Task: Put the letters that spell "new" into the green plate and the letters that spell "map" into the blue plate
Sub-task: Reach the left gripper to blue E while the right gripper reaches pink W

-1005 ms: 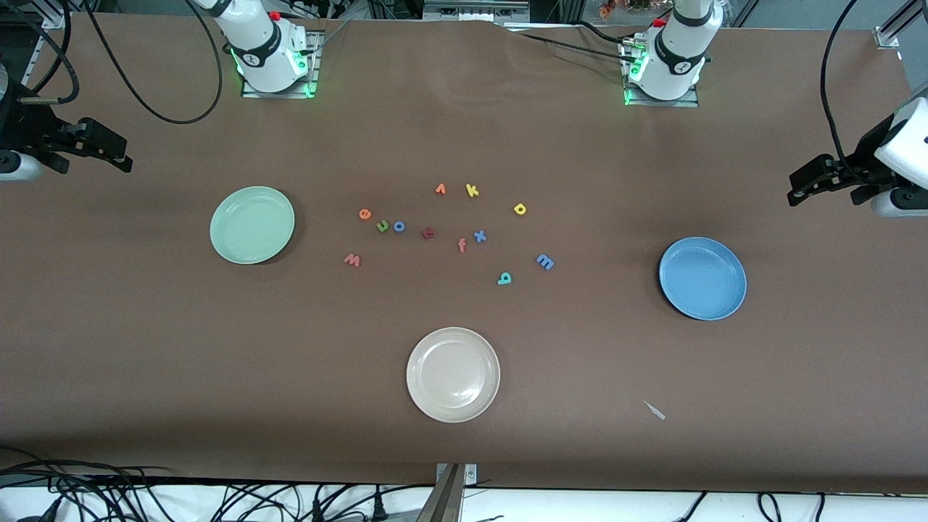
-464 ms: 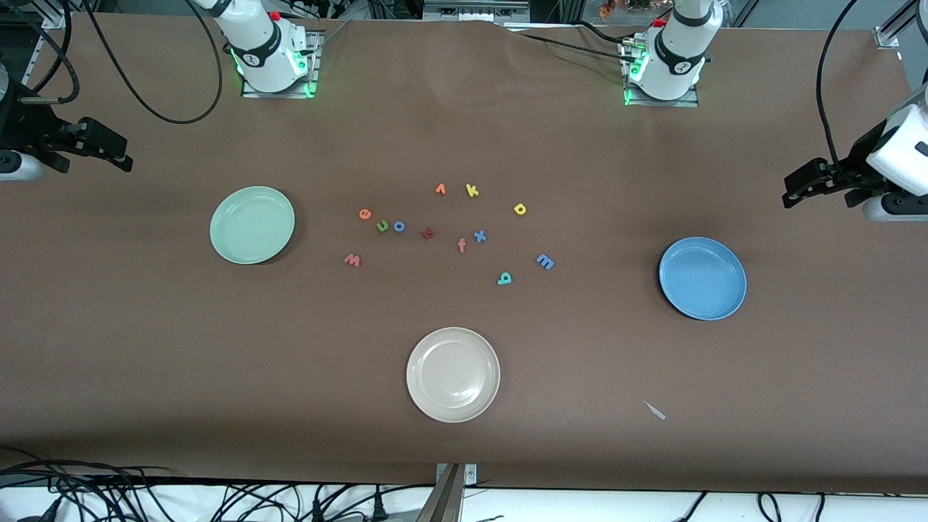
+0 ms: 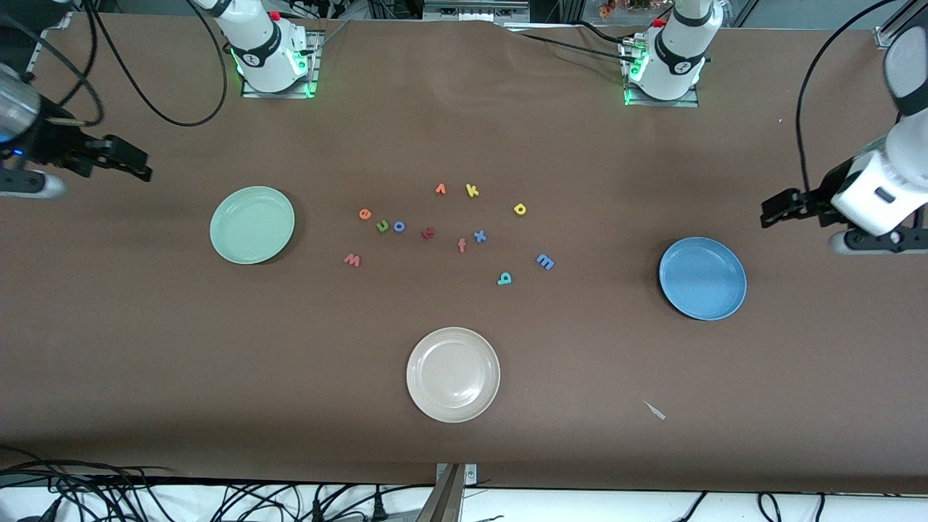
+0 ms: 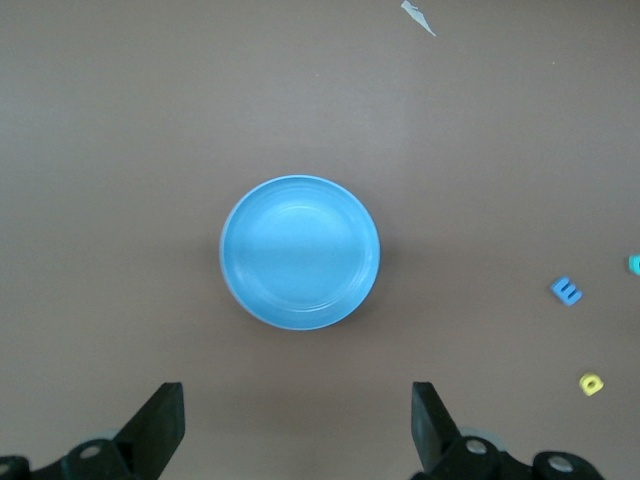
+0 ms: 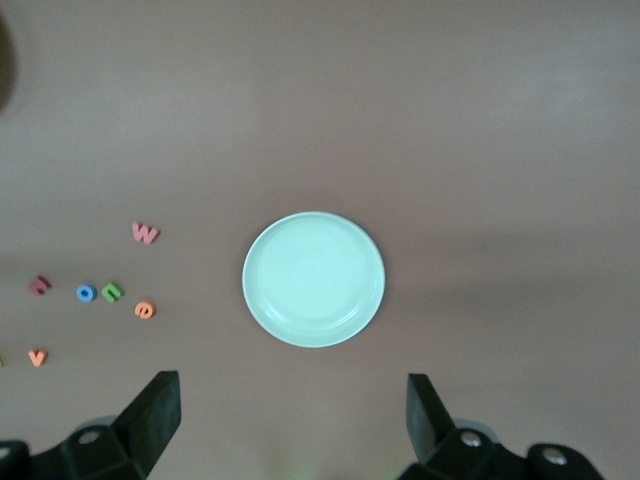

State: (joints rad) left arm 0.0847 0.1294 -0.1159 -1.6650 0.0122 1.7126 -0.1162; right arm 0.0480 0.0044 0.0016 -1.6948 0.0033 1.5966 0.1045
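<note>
- Your green plate (image 3: pixel 252 225), pale mint with a raised rim, lies empty at the right arm's end of the worktop (image 3: pixel 145 348).
- Your blue plate (image 3: pixel 702 278), mid-blue and rimmed, lies empty at the left arm's end.
- Between them lie the orange "e" (image 3: pixel 365 214), green "n" (image 3: pixel 382 227), salmon "w" (image 3: pixel 352 259), blue "m" (image 3: pixel 545 262), teal "a" (image 3: pixel 504 278) and yellow "p" (image 3: pixel 520 209).
- Both the left gripper (image 4: pixel 298 420) and the right gripper (image 5: pixel 290 412) hang over their plates, jaws spread wide, holding nothing.
</note>
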